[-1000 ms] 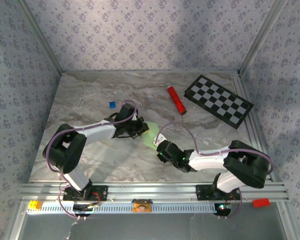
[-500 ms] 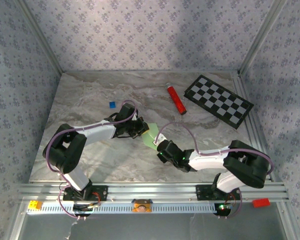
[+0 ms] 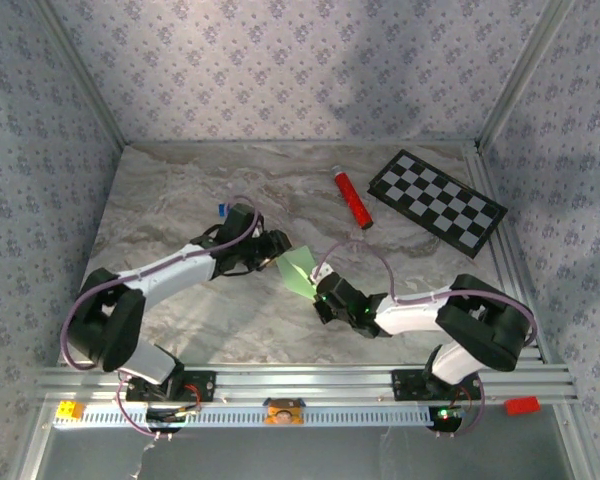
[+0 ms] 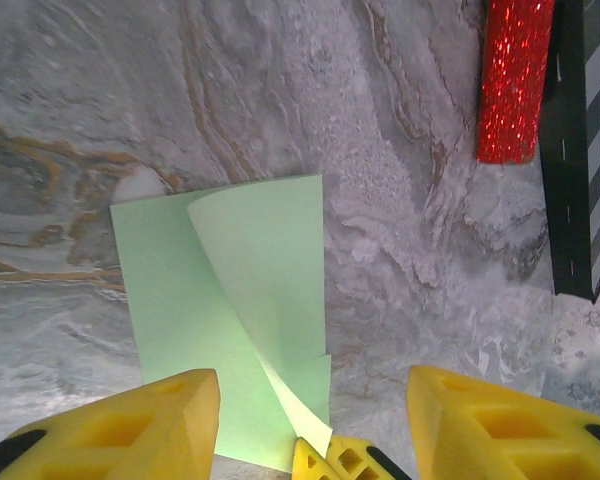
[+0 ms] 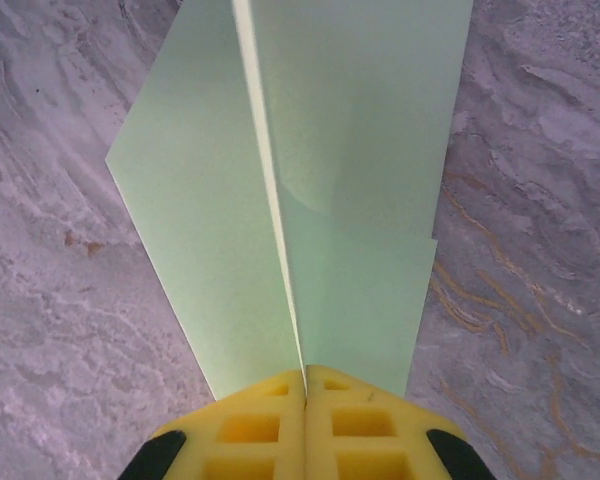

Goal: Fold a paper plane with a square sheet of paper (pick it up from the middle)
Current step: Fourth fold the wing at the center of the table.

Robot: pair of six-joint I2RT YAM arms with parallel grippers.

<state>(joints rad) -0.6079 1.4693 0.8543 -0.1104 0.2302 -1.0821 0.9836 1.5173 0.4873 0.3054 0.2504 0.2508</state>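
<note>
Partly folded thin pale green paper sheet [image 3: 300,268] at mid grey marbled tabletop [image 3: 180,190], crease pinched by the right end effector [image 5: 305,375]; left end effector [image 4: 310,375] spread beside it. A firm pinch and aligned edges would serve the fold.

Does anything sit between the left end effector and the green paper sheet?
Nothing visible does. The square sheet of paper lies directly ahead of the open left end effector, and the right end effector is shut on it.

The top camera looks down from behind the arm bases over the whole tabletop [image 3: 180,310]. Both wrist cameras sit close above the green paper [image 4: 180,300], shared by all views.
</note>
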